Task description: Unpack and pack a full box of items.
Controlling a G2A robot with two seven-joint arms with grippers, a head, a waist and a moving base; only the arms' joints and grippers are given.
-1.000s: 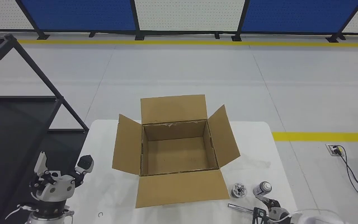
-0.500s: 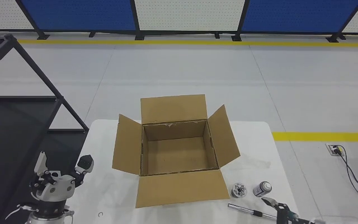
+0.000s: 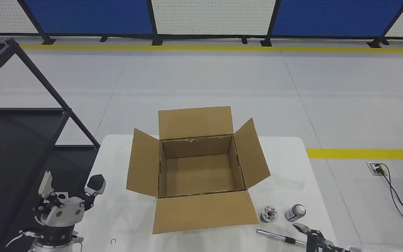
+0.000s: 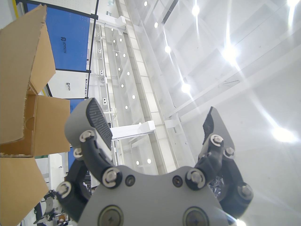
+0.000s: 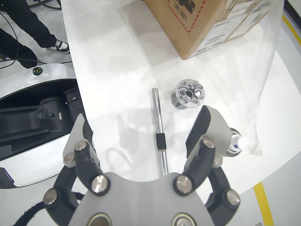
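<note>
— Standing mid-table, how is your cardboard box [image 3: 200,170] looking?
— You are seeing it gaping brown, four flaps splayed; your left gripper [image 4: 154,116] and right gripper [image 5: 143,124] are both resting released; white table [image 3: 119,208] lying beneath; blue partitions [image 3: 88,16] standing behind.

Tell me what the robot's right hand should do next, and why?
Probably lower the right gripper onto the metal rod and close on it. The gripper is open, with the rod lying between its fingers on the table, and the box sits open and empty, ready for packing.
</note>
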